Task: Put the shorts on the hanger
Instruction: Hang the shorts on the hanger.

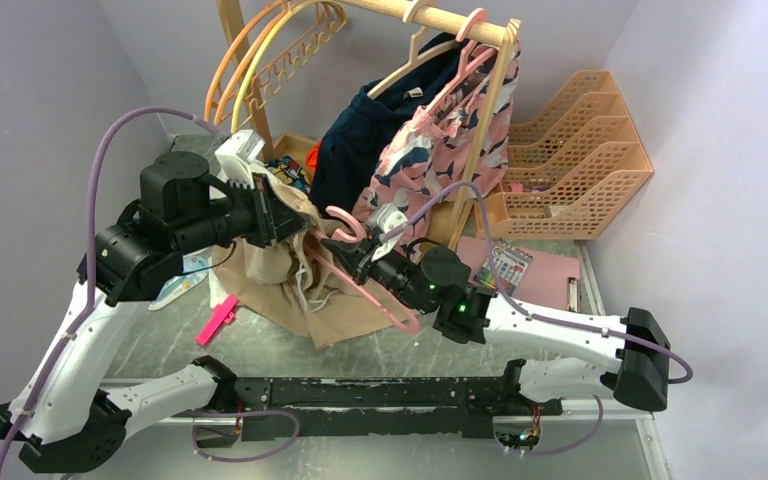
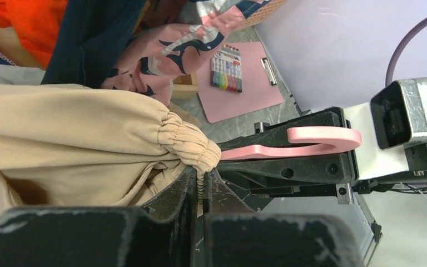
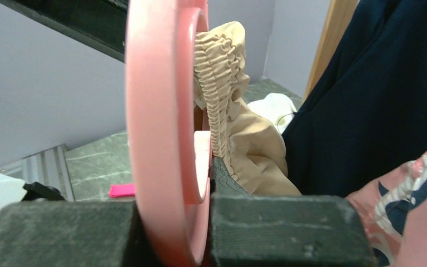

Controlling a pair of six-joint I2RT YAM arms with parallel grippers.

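The tan shorts (image 1: 285, 290) hang bunched from my left gripper (image 1: 295, 218) down onto the table. That gripper (image 2: 207, 173) is shut on the gathered elastic waistband (image 2: 192, 146). The pink hanger (image 1: 372, 290) runs diagonally over the shorts, its hook (image 1: 346, 222) beside the waistband. My right gripper (image 1: 358, 252) is shut on the hanger near the hook. In the right wrist view the hanger (image 3: 161, 111) fills the space between the fingers of that gripper (image 3: 203, 183), and the waistband (image 3: 219, 72) lies right against it. The left wrist view shows the hook (image 2: 311, 140) just right of the waistband.
A wooden rack at the back carries a navy garment (image 1: 360, 150), a pink patterned garment (image 1: 440, 150) and orange and yellow hangers (image 1: 250, 60). A peach file tray (image 1: 570, 150) and a pink clipboard with markers (image 1: 515, 265) sit at the right. A bright pink clip (image 1: 217, 322) lies left of the shorts.
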